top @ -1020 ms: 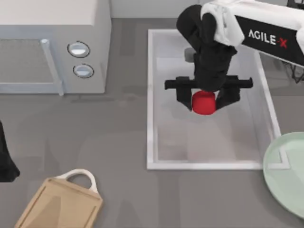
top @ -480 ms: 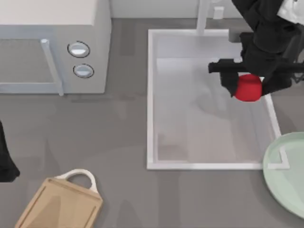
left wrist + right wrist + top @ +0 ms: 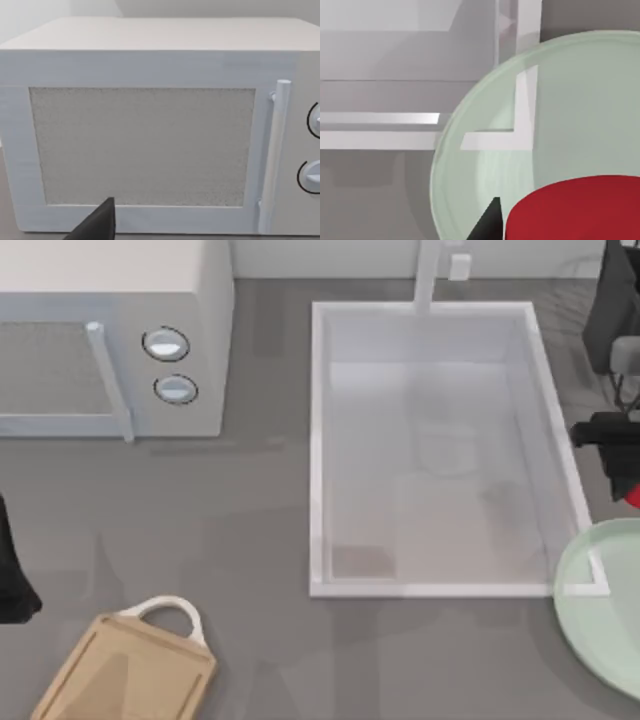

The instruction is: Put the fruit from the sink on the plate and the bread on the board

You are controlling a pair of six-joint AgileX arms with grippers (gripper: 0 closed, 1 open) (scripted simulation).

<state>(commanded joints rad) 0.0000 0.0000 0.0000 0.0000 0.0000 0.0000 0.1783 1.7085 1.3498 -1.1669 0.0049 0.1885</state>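
The red fruit [image 3: 633,498] hangs at the far right edge of the top view, right of the sink [image 3: 318,440], at the plate's back edge, with my right gripper [image 3: 628,478] shut on it. In the right wrist view the fruit [image 3: 575,212] sits over the mint-green plate [image 3: 580,100], beside one dark fingertip [image 3: 487,225]. The sink basin holds nothing. The tan board [image 3: 125,675] lies at the front left with nothing on it. The bread is out of view. My left arm [image 3: 10,580] is parked at the left edge.
A white microwave [image 3: 110,340] stands at the back left, its door shut; the left wrist view faces that door [image 3: 142,145]. The faucet [image 3: 428,275] rises at the sink's far short side. Bare grey counter lies between the board and the sink.
My right gripper has carried the fruit up out of the sink and rightwards, from mid-basin past the right rim to the edge of the view above the plate.
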